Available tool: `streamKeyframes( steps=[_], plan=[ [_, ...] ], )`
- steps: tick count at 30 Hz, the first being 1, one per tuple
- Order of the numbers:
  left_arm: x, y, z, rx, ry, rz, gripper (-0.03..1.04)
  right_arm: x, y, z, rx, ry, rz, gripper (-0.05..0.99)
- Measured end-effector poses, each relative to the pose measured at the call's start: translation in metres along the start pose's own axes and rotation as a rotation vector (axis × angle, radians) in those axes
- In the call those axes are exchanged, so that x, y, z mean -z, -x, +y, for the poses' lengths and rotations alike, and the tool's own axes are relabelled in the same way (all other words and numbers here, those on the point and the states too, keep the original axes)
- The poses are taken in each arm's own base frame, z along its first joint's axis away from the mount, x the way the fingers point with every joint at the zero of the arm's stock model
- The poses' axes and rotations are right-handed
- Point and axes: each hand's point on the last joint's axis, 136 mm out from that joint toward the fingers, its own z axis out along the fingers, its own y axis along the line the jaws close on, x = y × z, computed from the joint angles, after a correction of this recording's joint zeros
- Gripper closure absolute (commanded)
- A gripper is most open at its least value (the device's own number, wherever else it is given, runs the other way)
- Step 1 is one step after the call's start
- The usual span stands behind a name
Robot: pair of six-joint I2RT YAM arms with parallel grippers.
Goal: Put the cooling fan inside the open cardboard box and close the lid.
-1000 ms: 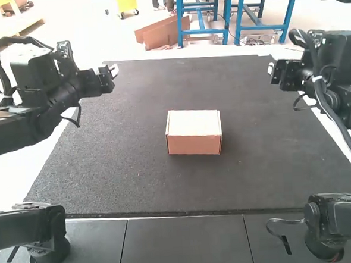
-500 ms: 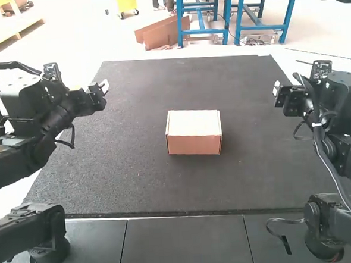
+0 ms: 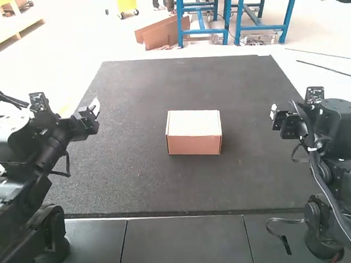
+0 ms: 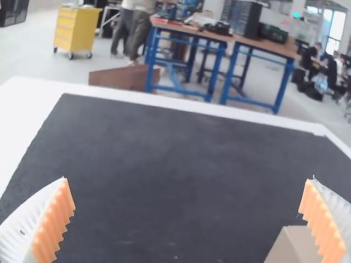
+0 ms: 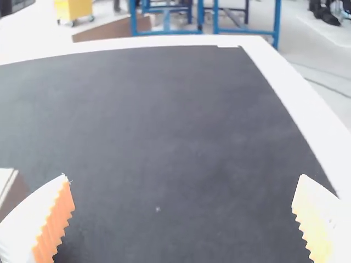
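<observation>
At the middle of the black mat [image 3: 136, 164] that covers the tabletop sits a small brown cardboard box [image 3: 193, 132], upright, with its lid lying flat and shut over the top. The shut lid hides whatever is inside, so the cooling fan is most likely packed in there, though that is a judgement and not something seen. Well to the left of the box, the left claw [image 3: 93, 114] hangs above the mat's edge, its white ribbed fingers with orange pads [image 4: 52, 224] spread wide and holding nothing; a corner of the box sits near one finger in its wrist view. Well to the right of the box, the right claw [image 3: 277, 124] hangs at about the same height, also spread wide and empty. Neither claw touches the box. Judged from how things lie, both steps of the task look finished: the fan is stowed, the lid is down, and nothing seems left to do.
</observation>
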Motion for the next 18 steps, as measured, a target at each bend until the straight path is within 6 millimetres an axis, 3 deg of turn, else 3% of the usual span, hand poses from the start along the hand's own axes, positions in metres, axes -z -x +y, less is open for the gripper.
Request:
streamKeyframes(
  steps=[6,9,18],
  plan=[
    [0.022,0.011,-0.001,-0.003,-0.011,-0.112,0.04,0.006,-0.007,0.005,0.007,0.034,-0.018,0.02],
    [0.023,0.012,-0.001,-0.003,-0.013,-0.127,0.04,0.011,-0.008,0.008,0.007,0.051,-0.040,0.02],
    [0.020,-0.010,0.003,-0.080,-0.002,-0.064,0.04,0.024,0.002,0.016,-0.010,0.092,-0.100,0.02]
  ],
)
